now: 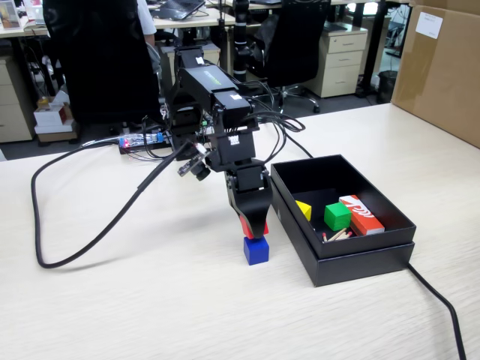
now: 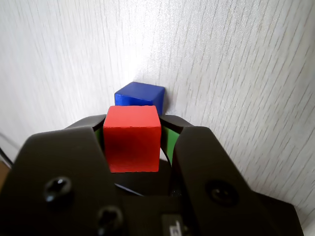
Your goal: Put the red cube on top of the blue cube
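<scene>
On the pale wood-grain table [image 1: 150, 300], fixed view: arm pitched down, gripper [image 1: 255, 229] directly over the blue cube [image 1: 256, 250]. Red cube [image 1: 247, 227] only partly visible between the black jaws, sitting just above the blue cube's top face; contact between the two cubes cannot be confirmed from this angle. Blue cube rests flat on the table, just left of the black open box [image 1: 352, 259].

Wrist view: gripper [image 2: 132, 129] jaws closed on the red cube [image 2: 132, 138], one jaw against each side face. Blue cube [image 2: 140, 94] shows just beyond the red cube's far edge, mostly hidden behind it.

Box contents, fixed view: yellow block [image 1: 304, 210] near the left wall, green cube [image 1: 337, 216] in the middle, red-orange and white box [image 1: 361, 214] to the right, a few small sticks [image 1: 337, 235] at the front. Black cable [image 1: 82, 225] loops across the table to the left of the arm.
</scene>
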Robot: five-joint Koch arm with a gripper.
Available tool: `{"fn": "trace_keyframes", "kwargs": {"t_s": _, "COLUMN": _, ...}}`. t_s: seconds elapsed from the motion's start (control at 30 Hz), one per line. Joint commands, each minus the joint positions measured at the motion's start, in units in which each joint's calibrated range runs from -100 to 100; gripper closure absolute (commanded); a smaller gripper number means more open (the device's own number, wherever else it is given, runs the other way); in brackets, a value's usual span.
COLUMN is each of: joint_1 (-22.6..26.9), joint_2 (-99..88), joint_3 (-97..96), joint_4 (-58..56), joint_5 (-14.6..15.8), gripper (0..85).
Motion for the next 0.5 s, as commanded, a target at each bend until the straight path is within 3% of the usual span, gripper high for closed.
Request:
{"fn": "trace_keyframes", "kwargs": {"t_s": 0.0, "joint_1": -0.1, "joint_2": -1.9, "joint_3": 2.2, "joint_4": -0.4, "joint_5": 0.0, "gripper": 84.6}}
{"fn": "trace_keyframes", "kwargs": {"t_s": 0.47, "joint_1": -0.2, "joint_2": -1.7, "joint_3": 3.5, "joint_4": 0.0, "joint_5": 0.0, "gripper": 84.6}}
